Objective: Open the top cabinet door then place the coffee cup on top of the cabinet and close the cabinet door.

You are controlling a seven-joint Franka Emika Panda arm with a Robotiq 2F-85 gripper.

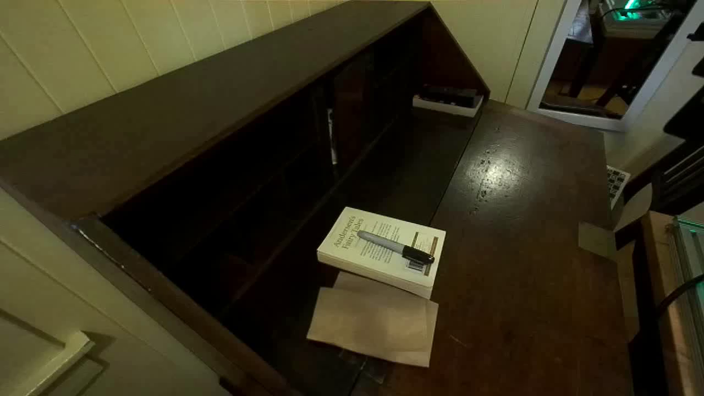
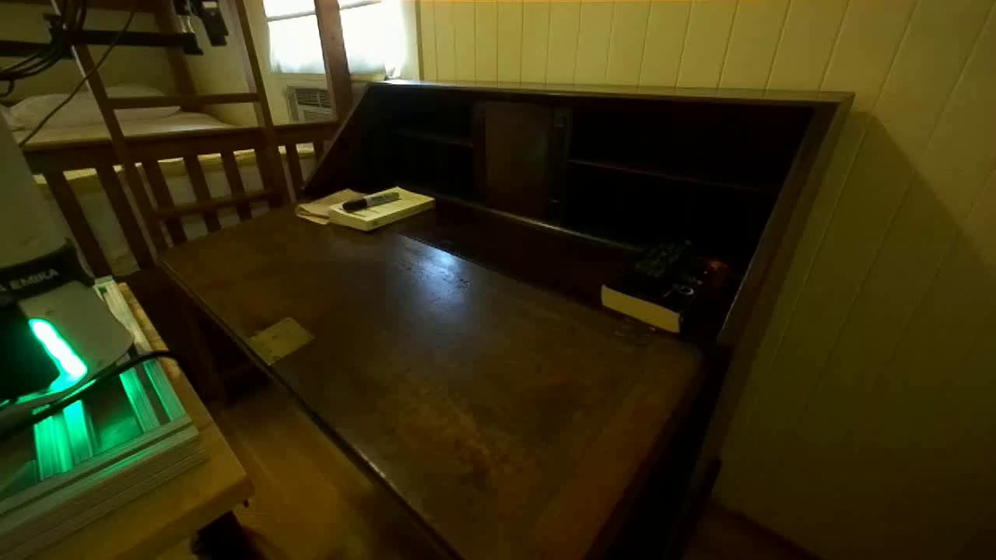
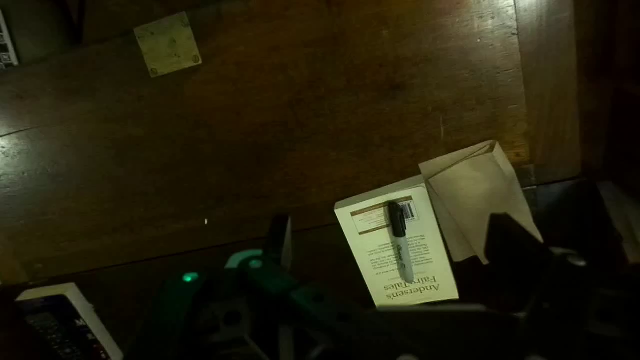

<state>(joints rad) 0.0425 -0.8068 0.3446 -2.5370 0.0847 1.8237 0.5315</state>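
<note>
Wooden cabinet | dim compartments, seemingly boxy | slim marker on paperback | tool spread wide

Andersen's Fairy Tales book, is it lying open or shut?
Shut: the book lies flat, its page edges together, with the marker on top.

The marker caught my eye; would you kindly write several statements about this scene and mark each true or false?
1. The marker lies on the pale book. True.
2. The hand is open in the wrist view. True.
3. The marker is uncapped. False: its black cap is on.
4. Brown paper lies beside the pale book. True.
5. The pale book stands on edge. False: it lies flat.
6. Only one book is in view. False: a dark-covered book lies apart, near one end of the cabinet.
</note>
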